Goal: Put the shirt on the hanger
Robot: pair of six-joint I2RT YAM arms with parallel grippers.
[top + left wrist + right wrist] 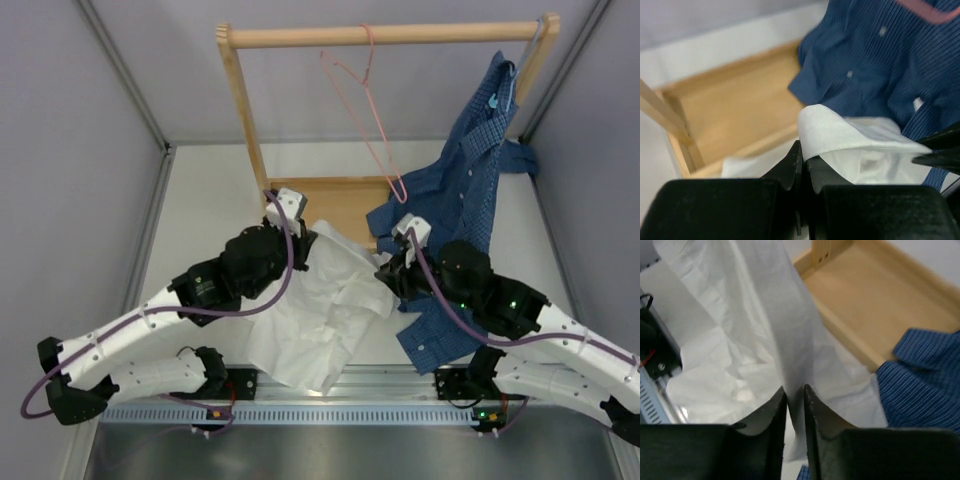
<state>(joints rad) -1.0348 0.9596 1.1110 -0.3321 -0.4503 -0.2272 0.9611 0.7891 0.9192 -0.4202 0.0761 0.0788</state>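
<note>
From above, we see the white shirt (320,320) crumpled on the surface (215,200) just in front of the wooden rack (240,110), drawn up between both claws. The pink wire hanger (372,120) hangs from the rack's top rail, its long axis slanting down toward the rack's base. It lies beyond the shirt, nearer the right claw (390,265) than the left claw (300,238).

In the left wrist view, we find the left claw (802,150) pressed together, pinching the shirt's collar edge before the rack's base.

In the right wrist view, the right claw (792,392) is slightly open around a hanging fold of shirt, and we judge the cloth must rise toward the rail
</note>
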